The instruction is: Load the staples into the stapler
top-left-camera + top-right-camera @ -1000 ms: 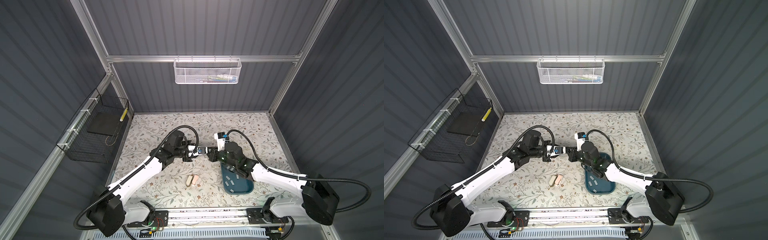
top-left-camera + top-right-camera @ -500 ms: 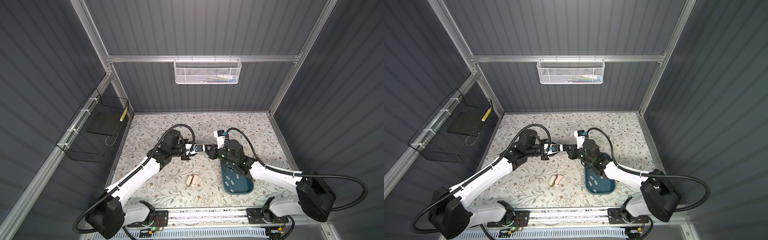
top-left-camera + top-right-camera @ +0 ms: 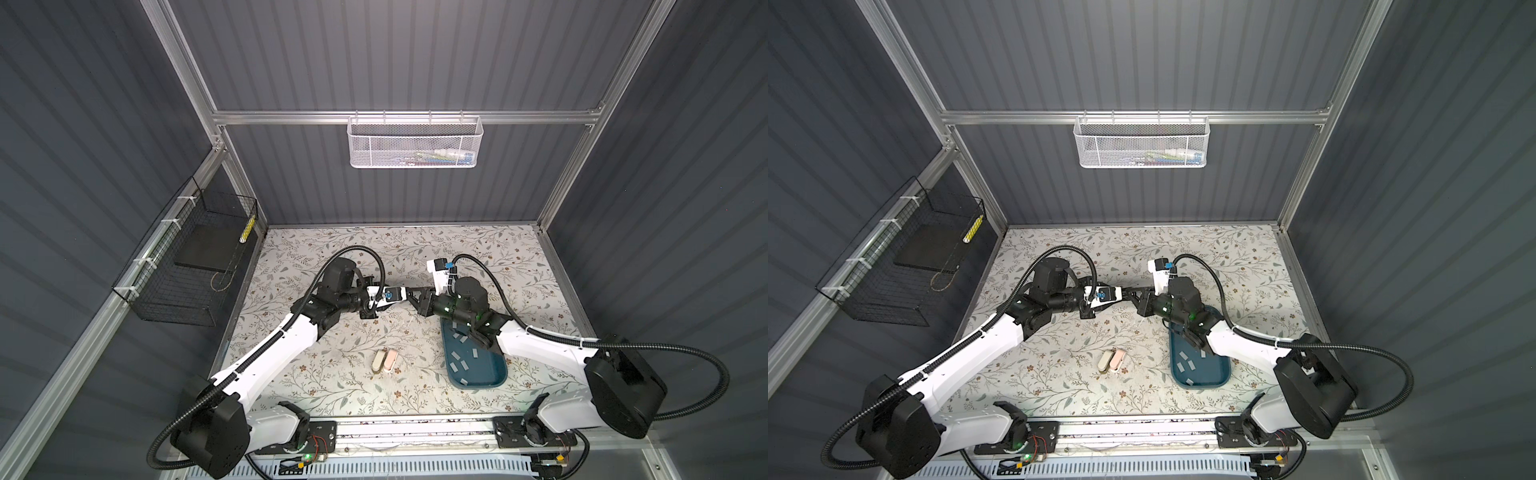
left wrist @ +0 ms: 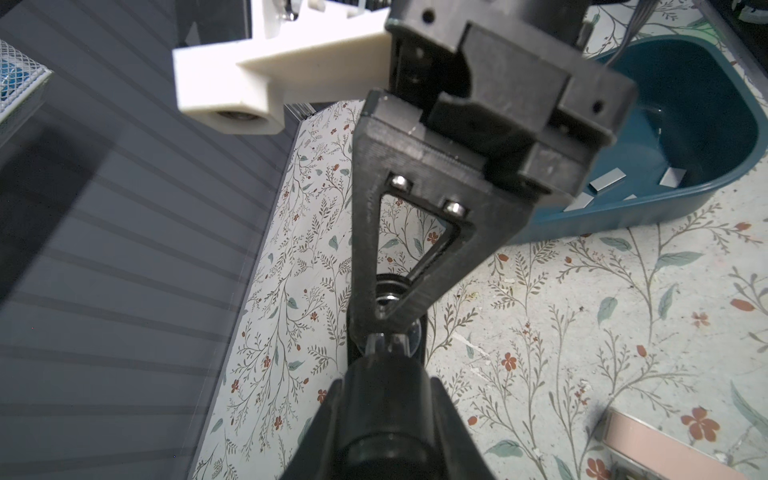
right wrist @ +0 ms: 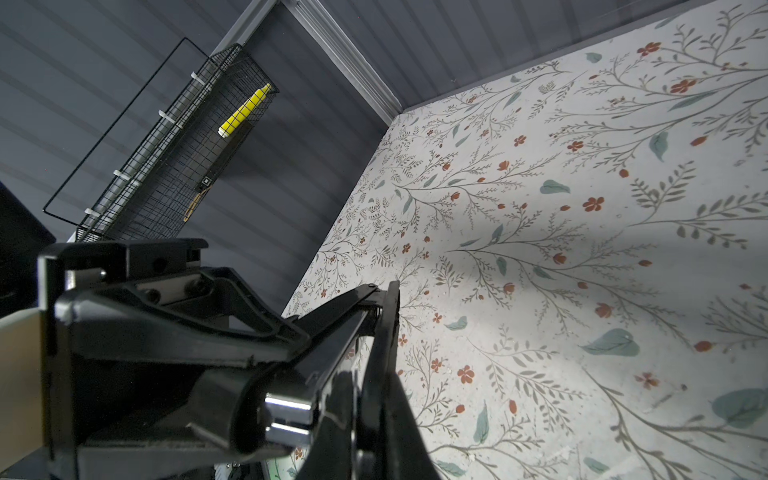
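Staplers: beige stapler (image 3: 377, 360) and pink stapler (image 3: 391, 360) lie side by side, touching, near centre on the table (image 3: 332, 376). Nothing holds either, and I cannot tell which one is to be loaded.
Tray (image 3: 478, 386): teal, near right, just right of the staplers.
Staples (image 3: 455, 366): in the tray, several loose strips lying flat and scattered on its floor. The far ones are partly hidden under the right arm (image 3: 540, 345).
Handling: the staples are likely very light, stiff, smooth and slippery. A strip would probably snap if bent or squeezed hard, and lying flat it offers little edge to catch.
Hold: best taken across the two long sides, near the middle, with a gentle pinch, kept level.
Right: the right gripper (image 5: 381, 296) hangs over mid-table, left of the tray's far end. Its jaws are together at the tips, with no strip seen between them.
Left: the left gripper (image 4: 386, 370) meets it nose to nose from the left. Its jaws are a dark blur in its wrist view and lie under the camera mount (image 3: 390, 295) from above, so I cannot tell whether they are apart or together.
Writing: none readable on staplers, tray or arms.
Baskets: the black basket (image 3: 187, 266) on the left wall holds a yellow stick (image 5: 245, 110), its marks too small to read. The white basket (image 3: 415, 145) hangs on the far wall, contents blurred.
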You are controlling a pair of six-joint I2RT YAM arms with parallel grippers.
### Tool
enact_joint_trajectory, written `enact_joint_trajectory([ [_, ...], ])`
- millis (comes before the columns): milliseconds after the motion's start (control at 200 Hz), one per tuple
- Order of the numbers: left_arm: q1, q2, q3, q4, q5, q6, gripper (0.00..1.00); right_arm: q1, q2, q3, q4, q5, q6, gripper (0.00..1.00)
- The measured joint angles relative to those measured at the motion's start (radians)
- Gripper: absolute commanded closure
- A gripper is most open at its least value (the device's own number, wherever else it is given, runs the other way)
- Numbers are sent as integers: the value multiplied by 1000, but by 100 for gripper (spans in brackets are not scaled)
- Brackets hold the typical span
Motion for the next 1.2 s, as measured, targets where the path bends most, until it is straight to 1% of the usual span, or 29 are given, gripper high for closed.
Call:
enact_joint_trajectory([
  [65,15,-11,0,-1,27,0,100,-18,8,-6,-14,24,1,100],
  [150,40,-39,-5,-10,39,0,100,-74,25,-21,-4,13,8,100],
  [210,56,-45,-9,-10,52,0,100,-77,25,-21,2,12,8,100],
  [385,57,-48,-13,-18,58,1,100,-77,26,-21,-2,3,5,100],
  [410,57,-48,-13,-20,59,1,100,-77,26,-21,-3,1,4,94],
  [415,57,-48,-13,-20,59,1,100,-77,26,-21,-3,1,4,94],
  [420,57,-48,-13,-20,59,2,100,-77,26,-21,-4,1,4,91],
  [440,57,-48,-13,-23,60,3,100,-77,25,-21,-5,0,4,87],
  [450,57,-48,-13,-24,60,5,100,-77,25,-21,-6,-1,4,83],
  [545,57,-49,-13,-31,68,18,100,-80,18,-24,-27,20,1,66],
  [560,57,-50,-13,-32,68,22,100,-82,16,-26,-32,24,-5,62],
  [600,56,-51,-13,-34,69,28,100,-89,10,-34,-45,37,-10,54],
  [710,54,-49,-10,-55,70,41,100,-103,-23,-62,-82,68,-27,42],
  [841,54,-15,31,-117,71,42,100,-104,-89,-85,-116,93,-58,33],
  [906,53,15,63,-153,72,43,100,-105,-123,-92,-132,107,-76,31],
  [1006,52,42,93,-190,79,46,100,-106,-175,-111,-146,120,-111,31],
  [1121,41,63,113,-231,79,59,100,-102,-257,-159,-145,122,-174,44],
  [1201,23,79,118,-257,78,72,100,-73,-332,-212,-127,127,-233,49],
])
